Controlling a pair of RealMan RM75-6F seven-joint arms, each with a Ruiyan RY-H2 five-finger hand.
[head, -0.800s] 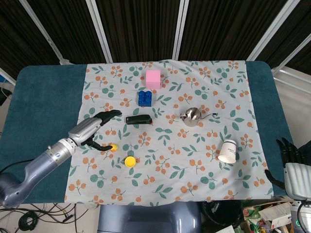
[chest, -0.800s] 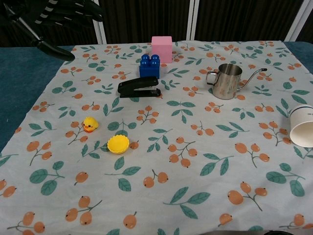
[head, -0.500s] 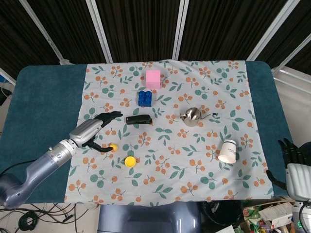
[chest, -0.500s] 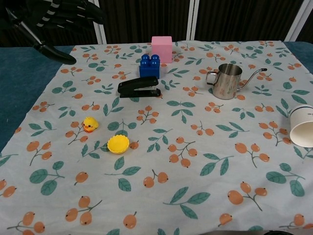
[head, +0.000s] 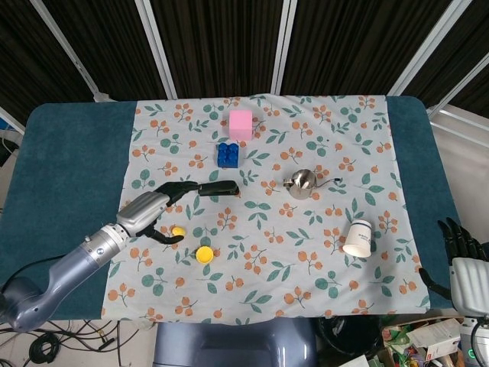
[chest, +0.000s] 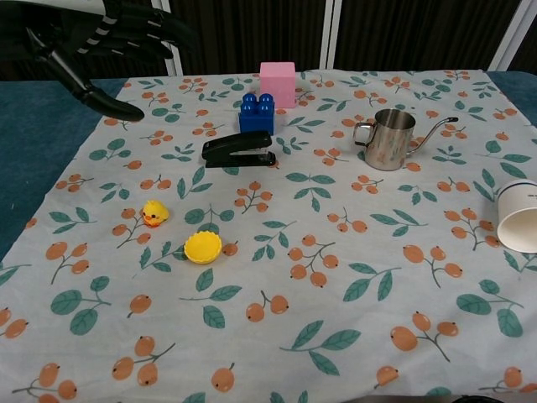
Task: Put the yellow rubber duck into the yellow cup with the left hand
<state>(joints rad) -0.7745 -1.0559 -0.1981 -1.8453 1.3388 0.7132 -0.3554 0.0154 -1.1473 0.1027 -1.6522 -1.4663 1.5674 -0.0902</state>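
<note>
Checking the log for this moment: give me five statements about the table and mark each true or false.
1. The duck is already inside the yellow cup. False: it sits on the cloth beside the cup.
2. The left hand holds nothing, fingers spread. True.
3. The paper cup lies on its side. True.
4. The stapler lies on top of the blue brick. False: it lies on the cloth in front of it.
5. The pink block is behind the blue brick. True.
</note>
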